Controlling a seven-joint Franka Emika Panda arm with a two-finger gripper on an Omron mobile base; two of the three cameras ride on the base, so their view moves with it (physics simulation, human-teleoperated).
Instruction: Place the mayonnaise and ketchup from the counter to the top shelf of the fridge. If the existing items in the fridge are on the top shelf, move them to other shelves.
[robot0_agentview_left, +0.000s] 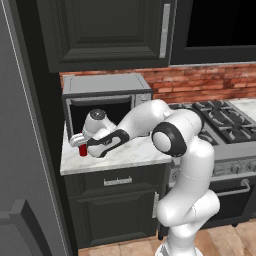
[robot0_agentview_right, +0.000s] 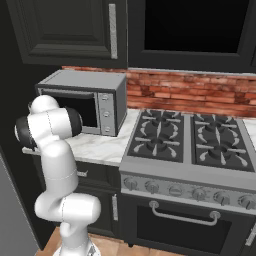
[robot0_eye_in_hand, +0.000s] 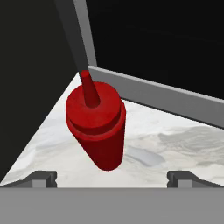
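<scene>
The ketchup (robot0_eye_in_hand: 97, 127), an all-red squeeze bottle with a pointed cap, stands upright on the white marble counter (robot0_eye_in_hand: 175, 144) near its left corner. In the left base view the ketchup (robot0_agentview_left: 83, 150) is a small red patch just under the hand. My gripper (robot0_eye_in_hand: 113, 178) hangs over it, open, with its two fingertips (robot0_eye_in_hand: 41, 178) spread wider than the bottle and nothing between them. From the left base view the gripper (robot0_agentview_left: 78, 141) is at the counter's (robot0_agentview_left: 125, 157) left end. The fridge (robot0_agentview_left: 20, 150) is the grey wall on the left. The mayonnaise and the existing items are out of view.
A grey microwave (robot0_agentview_left: 107, 97) stands on the counter right behind the bottle, its front edge (robot0_eye_in_hand: 153, 94) close to it. The stove (robot0_agentview_right: 185, 140) takes up the right side. Dark upper cabinets (robot0_agentview_left: 105, 30) hang above. My arm's elbow (robot0_agentview_left: 170, 140) bends over the counter's front edge.
</scene>
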